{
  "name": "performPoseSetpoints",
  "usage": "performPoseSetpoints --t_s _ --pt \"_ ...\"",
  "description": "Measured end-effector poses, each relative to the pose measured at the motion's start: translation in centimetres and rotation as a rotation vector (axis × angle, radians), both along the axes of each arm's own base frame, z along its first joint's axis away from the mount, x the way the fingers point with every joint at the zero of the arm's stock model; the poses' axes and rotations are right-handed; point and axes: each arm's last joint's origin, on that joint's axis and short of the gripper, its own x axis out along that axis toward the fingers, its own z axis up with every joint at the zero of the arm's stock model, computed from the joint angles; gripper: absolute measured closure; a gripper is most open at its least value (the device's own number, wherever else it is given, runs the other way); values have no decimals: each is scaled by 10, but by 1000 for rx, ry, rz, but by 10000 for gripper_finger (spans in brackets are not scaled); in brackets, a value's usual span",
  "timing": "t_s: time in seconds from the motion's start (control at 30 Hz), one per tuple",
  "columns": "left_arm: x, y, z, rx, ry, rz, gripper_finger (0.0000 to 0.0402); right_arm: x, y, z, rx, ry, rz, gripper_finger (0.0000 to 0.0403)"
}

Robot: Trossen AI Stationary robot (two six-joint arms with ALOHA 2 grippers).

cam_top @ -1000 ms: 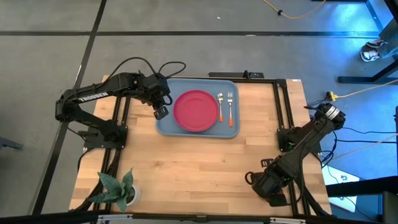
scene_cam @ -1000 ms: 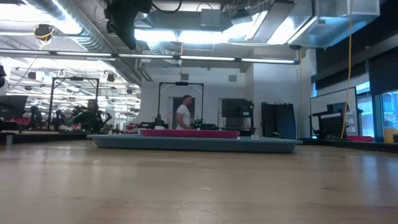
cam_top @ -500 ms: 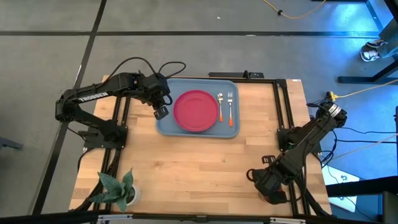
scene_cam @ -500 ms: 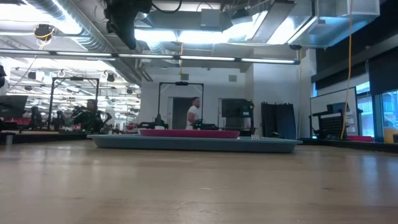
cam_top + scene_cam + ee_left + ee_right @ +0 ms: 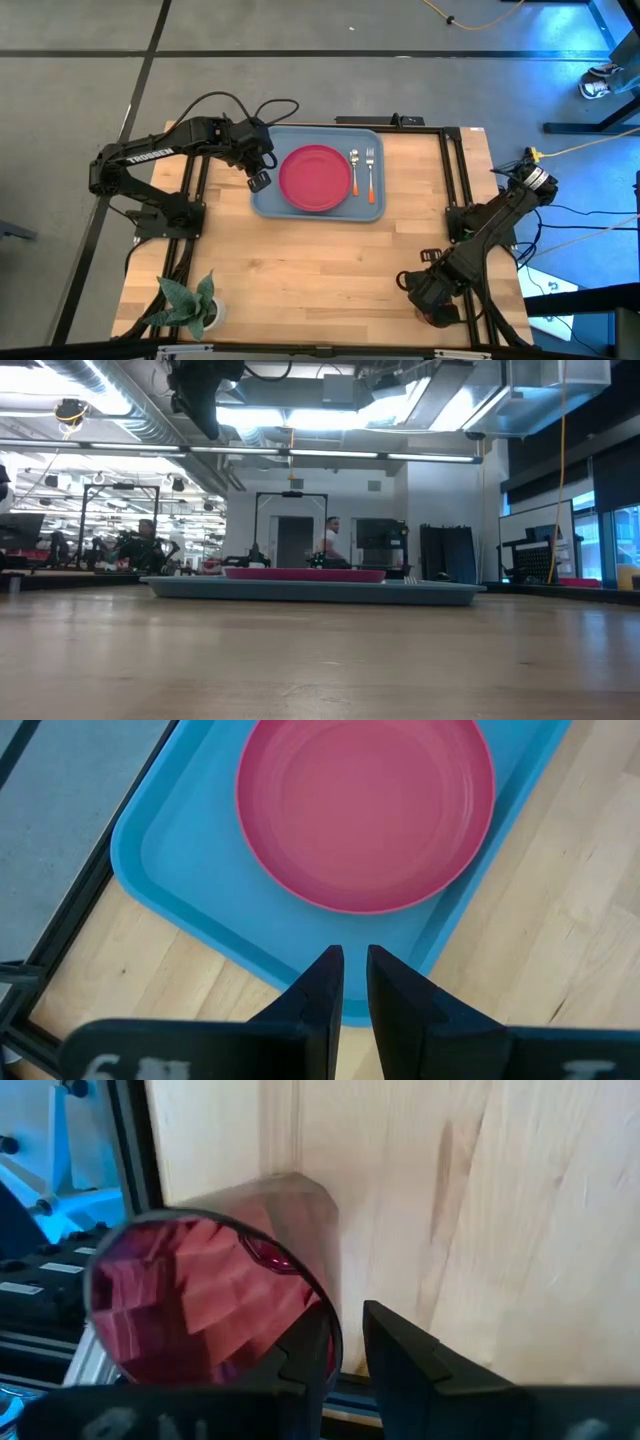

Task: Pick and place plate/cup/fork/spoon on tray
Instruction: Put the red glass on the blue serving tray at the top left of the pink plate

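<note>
The light-blue tray (image 5: 268, 200) lies at the table's far side. On it lie the pinkish-red plate (image 5: 315, 178), the spoon (image 5: 354, 170) and, to its right, the fork (image 5: 370, 175). My left gripper (image 5: 355, 965) hovers slightly open and empty over the tray's left rim (image 5: 300, 965). My right gripper (image 5: 347, 1320) is near the table's near right corner (image 5: 428, 305), part open at the dark-red cup's rim. The arm hides the cup in the high view. My right gripper has the cup's wall between its open fingers at the rim (image 5: 336, 1320), one finger (image 5: 305, 1355) inside the mouth and the other (image 5: 400, 1360) outside. The cup's mouth faces the wrist and its base points away toward the table. Whether the base rests on the table, I cannot tell.
A potted green plant (image 5: 192, 303) stands at the near left corner. Black frame rails (image 5: 465, 190) run along the table's right side, close to my right arm. Bare wood (image 5: 320, 270) lies between the tray and the near edge. A person (image 5: 332, 545) is in the room behind.
My right gripper has gone a little toward the table's far side, near the near right corner. The person in the room behind has walked to the right.
</note>
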Motion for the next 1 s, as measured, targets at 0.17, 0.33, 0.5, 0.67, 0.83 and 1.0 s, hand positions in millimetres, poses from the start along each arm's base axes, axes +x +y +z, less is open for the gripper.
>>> performPoseSetpoints --t_s 0.17,0.33,0.5,0.67,0.83,1.0 --pt "0 0 0 0 0 1 360 -5 -5 -15 -43 28 -27 330" --pt "0 0 0 -1 0 2 360 -1 -16 -26 -62 48 -75 333" --pt "0 0 0 -2 -1 5 360 13 -31 -25 -67 57 -176 388" --pt "0 0 0 -4 -1 6 360 34 -51 -18 -68 11 -287 389" --pt "0 -1 0 -19 -6 -3 360 58 -77 -5 -43 -31 -421 395" --pt "0 -1 0 -19 -5 -4 360 81 -117 9 -15 -74 -615 393"
